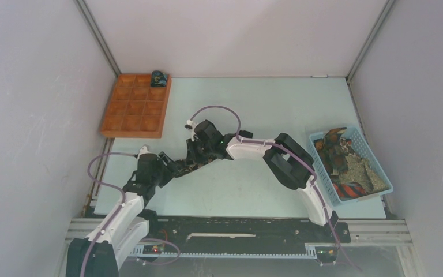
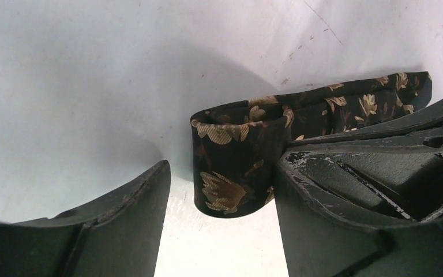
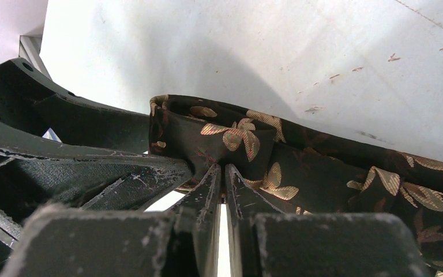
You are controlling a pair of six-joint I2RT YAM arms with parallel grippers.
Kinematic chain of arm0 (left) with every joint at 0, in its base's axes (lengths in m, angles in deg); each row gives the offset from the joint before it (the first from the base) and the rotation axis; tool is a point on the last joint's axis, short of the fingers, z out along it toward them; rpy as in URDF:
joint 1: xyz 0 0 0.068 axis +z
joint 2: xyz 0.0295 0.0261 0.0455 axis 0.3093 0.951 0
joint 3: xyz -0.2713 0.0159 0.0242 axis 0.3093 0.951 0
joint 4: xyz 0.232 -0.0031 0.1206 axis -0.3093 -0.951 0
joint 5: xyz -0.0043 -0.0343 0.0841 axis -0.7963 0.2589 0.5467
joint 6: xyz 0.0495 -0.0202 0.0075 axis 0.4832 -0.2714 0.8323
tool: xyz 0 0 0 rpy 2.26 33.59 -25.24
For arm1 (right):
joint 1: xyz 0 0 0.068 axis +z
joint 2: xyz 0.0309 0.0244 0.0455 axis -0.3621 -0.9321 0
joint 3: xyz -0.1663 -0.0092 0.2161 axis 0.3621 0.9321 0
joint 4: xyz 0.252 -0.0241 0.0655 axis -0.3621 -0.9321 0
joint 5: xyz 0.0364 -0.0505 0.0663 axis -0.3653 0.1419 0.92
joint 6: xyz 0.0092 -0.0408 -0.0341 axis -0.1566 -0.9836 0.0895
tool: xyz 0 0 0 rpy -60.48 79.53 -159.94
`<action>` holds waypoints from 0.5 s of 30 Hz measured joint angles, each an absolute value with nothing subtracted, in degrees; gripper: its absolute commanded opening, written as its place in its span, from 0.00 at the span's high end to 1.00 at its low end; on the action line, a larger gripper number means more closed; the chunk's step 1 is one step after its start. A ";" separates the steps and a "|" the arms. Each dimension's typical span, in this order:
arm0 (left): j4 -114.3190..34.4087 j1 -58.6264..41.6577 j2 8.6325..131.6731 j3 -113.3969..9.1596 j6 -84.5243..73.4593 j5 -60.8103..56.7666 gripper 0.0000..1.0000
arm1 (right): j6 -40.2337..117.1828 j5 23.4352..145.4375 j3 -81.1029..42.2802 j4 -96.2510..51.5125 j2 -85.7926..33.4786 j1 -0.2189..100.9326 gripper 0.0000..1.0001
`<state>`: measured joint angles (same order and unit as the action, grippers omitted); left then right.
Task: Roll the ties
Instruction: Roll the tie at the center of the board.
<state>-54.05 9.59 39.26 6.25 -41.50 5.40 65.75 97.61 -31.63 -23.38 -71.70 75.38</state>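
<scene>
A black tie with tan leaves (image 1: 189,164) lies on the table between my two grippers. In the left wrist view its end (image 2: 236,156) is folded over into a standing loop, and the rest runs off to the upper right. My left gripper (image 2: 222,173) is open, one finger on each side of that loop: the loop lies against the right finger, with a gap to the left one. My right gripper (image 3: 222,170) is shut on the tie (image 3: 323,173), pinching the fold of cloth at its tips. From above, the left gripper (image 1: 176,166) and the right gripper (image 1: 199,151) nearly meet.
An orange compartment tray (image 1: 135,107) sits at the far left with one rolled tie (image 1: 160,78) in its far right corner cell. A blue mesh basket (image 1: 375,173) at the right edge holds several loose ties (image 1: 337,156). White walls enclose the table.
</scene>
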 measured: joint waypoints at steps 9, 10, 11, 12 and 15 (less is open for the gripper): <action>-49.50 9.35 43.19 6.42 -41.52 3.98 0.36 | 65.77 97.61 -30.95 -23.07 -71.70 74.90 0.91; -48.82 9.26 43.41 6.71 -41.55 3.89 0.38 | 65.77 97.61 -30.91 -23.07 -71.70 74.81 0.91; -48.12 9.13 43.54 7.03 -41.59 3.87 0.40 | 65.79 97.61 -30.87 -23.07 -71.70 74.75 0.91; -47.51 9.04 43.67 7.32 -41.66 3.78 0.42 | 65.77 97.64 -30.82 -23.07 -71.70 74.72 0.91; -45.92 8.58 44.53 7.56 -41.85 3.47 0.47 | 65.77 97.61 -30.80 -23.16 -71.70 74.70 0.91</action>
